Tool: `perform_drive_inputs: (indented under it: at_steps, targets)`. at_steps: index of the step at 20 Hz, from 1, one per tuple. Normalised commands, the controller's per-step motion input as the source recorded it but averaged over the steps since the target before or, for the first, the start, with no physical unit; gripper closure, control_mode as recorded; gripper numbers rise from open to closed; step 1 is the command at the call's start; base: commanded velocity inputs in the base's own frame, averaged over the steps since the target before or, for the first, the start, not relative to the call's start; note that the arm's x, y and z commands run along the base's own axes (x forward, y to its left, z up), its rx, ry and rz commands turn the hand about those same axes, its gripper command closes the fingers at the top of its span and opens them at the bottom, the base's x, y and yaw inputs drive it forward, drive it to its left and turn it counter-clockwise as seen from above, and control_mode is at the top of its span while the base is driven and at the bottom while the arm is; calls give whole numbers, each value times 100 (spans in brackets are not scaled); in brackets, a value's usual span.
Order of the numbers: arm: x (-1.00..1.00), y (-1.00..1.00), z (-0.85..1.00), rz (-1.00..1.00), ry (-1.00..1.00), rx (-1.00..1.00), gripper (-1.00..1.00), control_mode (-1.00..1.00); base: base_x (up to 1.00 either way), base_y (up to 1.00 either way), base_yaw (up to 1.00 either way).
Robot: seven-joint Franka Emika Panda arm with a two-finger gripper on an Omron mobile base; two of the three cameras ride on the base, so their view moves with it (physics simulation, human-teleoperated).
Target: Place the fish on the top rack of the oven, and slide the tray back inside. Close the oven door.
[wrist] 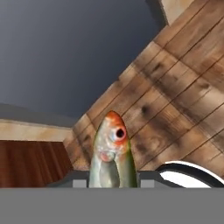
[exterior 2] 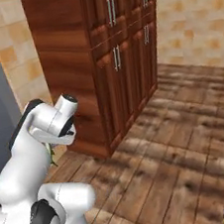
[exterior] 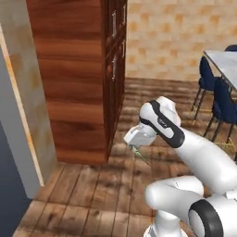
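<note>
Gripping the fish (wrist: 111,151) between its jaws, the gripper (wrist: 112,177) hangs low over the wood floor (wrist: 175,109), fish head pointing toward 12 o'clock in the hand view. Pickup looks done; carrying to the oven, racking, sliding in and closing the door remain. Farther off stands a cabinet (exterior 2: 102,60). No writing is readable.

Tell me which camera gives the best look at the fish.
The hand view: the fish stands head-up between the gripper's fingers, eye and mouth clear. The left base view shows a greenish sliver under the hand; the right base view, a sliver beside the arm.
</note>
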Motion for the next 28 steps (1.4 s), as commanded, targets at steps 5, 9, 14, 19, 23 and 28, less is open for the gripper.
perform_drive_inputs:
  at_steps: [5, 9, 14, 19, 23, 28]
  targets:
    - [0, 0, 0, 0, 0, 0, 100, 100, 0, 42, 84]
    - [0, 0, 0, 0, 0, 0, 100, 100, 4, 17, 87]
    - [0, 0, 0, 0, 0, 0, 100, 100, 0, 7, 86]
    - [0, 0, 0, 0, 0, 0, 100, 100, -7, 2, 85]
    - [0, 0, 0, 0, 0, 0, 100, 100, -26, -6, 78]
    - [0, 0, 0, 0, 0, 0, 100, 100, -20, 5, 78]
